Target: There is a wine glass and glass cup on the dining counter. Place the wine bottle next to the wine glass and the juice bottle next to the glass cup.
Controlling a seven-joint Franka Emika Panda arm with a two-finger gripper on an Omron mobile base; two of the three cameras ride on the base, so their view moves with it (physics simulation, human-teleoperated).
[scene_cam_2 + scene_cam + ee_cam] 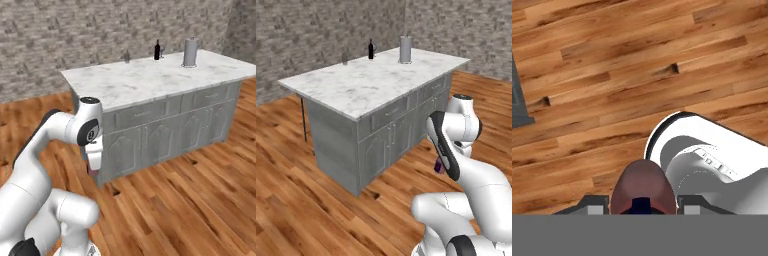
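My gripper (643, 206) points down at the wooden floor, shut on the juice bottle (643, 187), a stubby dark-red bottle seen from above between the fingers. It shows as a dark red bit under the hand (439, 167) (93, 170), low in front of the dining counter (366, 87) (140, 80). At the counter's far edge stands the wine bottle (371, 49) (157, 50), with the faint clear wine glass (375, 49) (162, 50) close beside it. A tall grey paper towel holder stands further right.
A small grey object (345, 58) (126, 56) sits at the counter's far edge, left of the wine bottle. The counter's grey cabinet front (391, 135) (165, 130) faces me across wooden floor. A brick wall (316, 35) runs behind.
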